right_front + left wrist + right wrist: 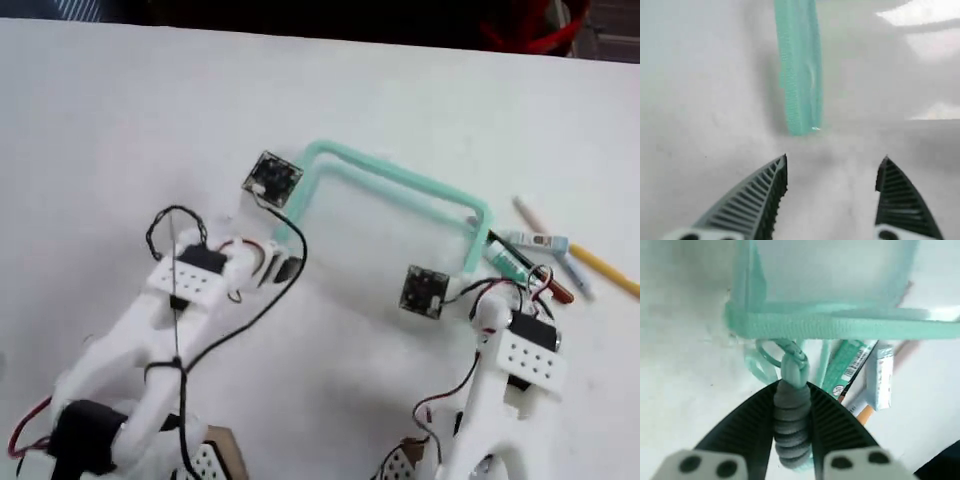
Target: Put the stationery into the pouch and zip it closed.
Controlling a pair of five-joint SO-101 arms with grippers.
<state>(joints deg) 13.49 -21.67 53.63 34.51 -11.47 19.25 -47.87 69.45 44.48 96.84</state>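
The right gripper [793,386] is clamped on the grey zipper pull [790,425], which is linked by a teal ring [789,356] to one end of the pouch [400,225]. Just beyond that end, the stationery [545,255] is seen lying on the white table [150,100], outside the pouch and close beside it. A green pen [842,367], a white and blue piece [882,375] and an orange pencil [865,415] can be made out there. The left gripper [832,167] is held with its fingers apart and nothing between them, just short of the teal zipper band [800,75] at the pouch's other end. The clear pouch is laid flat between the two arms. Its two teal zipper edges are seen running side by side with a gap between them.
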